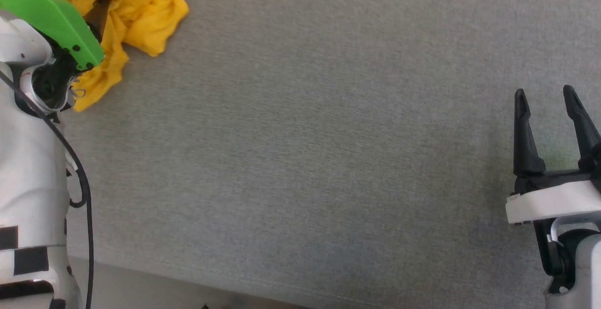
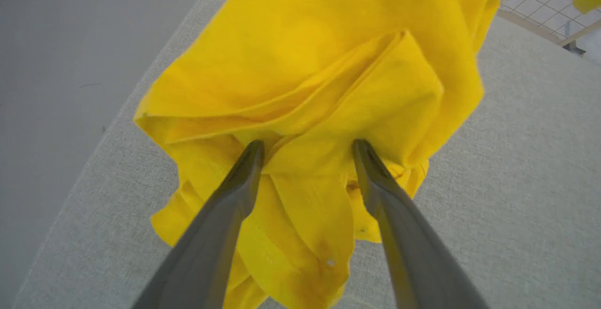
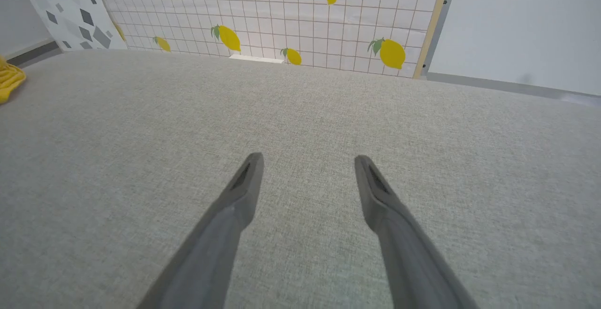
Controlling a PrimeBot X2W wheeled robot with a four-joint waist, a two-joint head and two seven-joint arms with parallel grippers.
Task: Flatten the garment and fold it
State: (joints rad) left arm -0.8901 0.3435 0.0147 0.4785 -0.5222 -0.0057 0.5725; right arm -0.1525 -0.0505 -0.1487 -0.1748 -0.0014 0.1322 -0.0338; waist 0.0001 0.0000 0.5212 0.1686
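A mustard-yellow thin cotton t-shirt (image 1: 141, 13) lies crumpled in a soft heap at the far left part of the grey tabletop (image 1: 305, 158), close to its left edge. The tabletop is covered with a fine woven fabric, matte and a little grainy. The cloth of the t-shirt is bunched in deep rounded folds, and one narrow flap hangs down toward the robot in the head view. In the left wrist view the t-shirt (image 2: 305, 88) shows a hemmed edge, a raised ridge in the middle and a few small dark specks on the lower flap.

The left tool (image 2: 307, 147) is over this heap. Its two long dark fingers, smooth and tapering, stand wide apart, with a fold of cloth between the tips, but they do not pinch it. I cannot tell if the tips press into the fabric. A flat bright green plastic cover (image 1: 51, 18) sits on the white left arm, and a thin black cable (image 1: 84, 182) runs along it.

The right tool (image 1: 544, 94) is well apart from the t-shirt, above bare tabletop at the right side. Its fingers are also spread wide and hold nothing. Beyond them the right wrist view shows a white gridded wall panel printed with yellow lemons (image 3: 281, 13).
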